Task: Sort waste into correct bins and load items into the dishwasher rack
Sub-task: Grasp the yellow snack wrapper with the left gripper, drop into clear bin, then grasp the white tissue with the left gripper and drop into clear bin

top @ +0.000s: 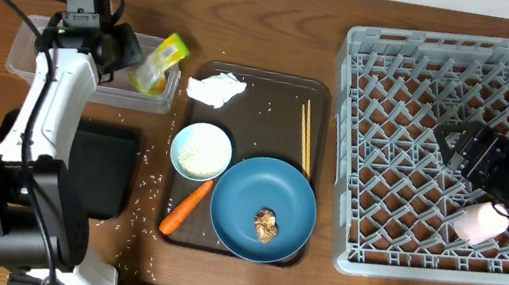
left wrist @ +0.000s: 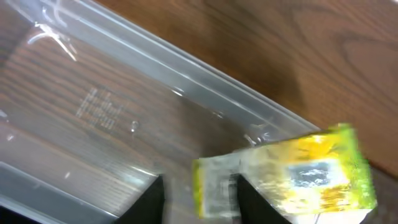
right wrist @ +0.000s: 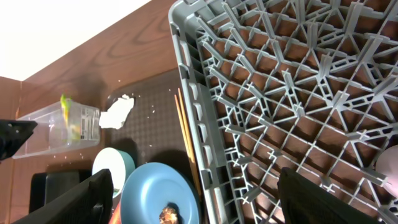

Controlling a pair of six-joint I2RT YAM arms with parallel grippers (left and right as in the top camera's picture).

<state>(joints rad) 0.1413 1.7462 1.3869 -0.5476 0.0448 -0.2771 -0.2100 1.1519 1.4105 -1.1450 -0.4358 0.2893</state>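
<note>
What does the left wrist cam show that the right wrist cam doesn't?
Only left wrist: faint moulded lettering on the floor of the clear plastic rectangular tub.
Only right wrist: the right hand with fingers wide apart, grey plastic lattice dishwasher rack, thin wooden chopsticks, crumpled white napkin, large blue dish.
Both: the left hand, that tub, the yellow-green snack wrapper, the brown wooden table.
</note>
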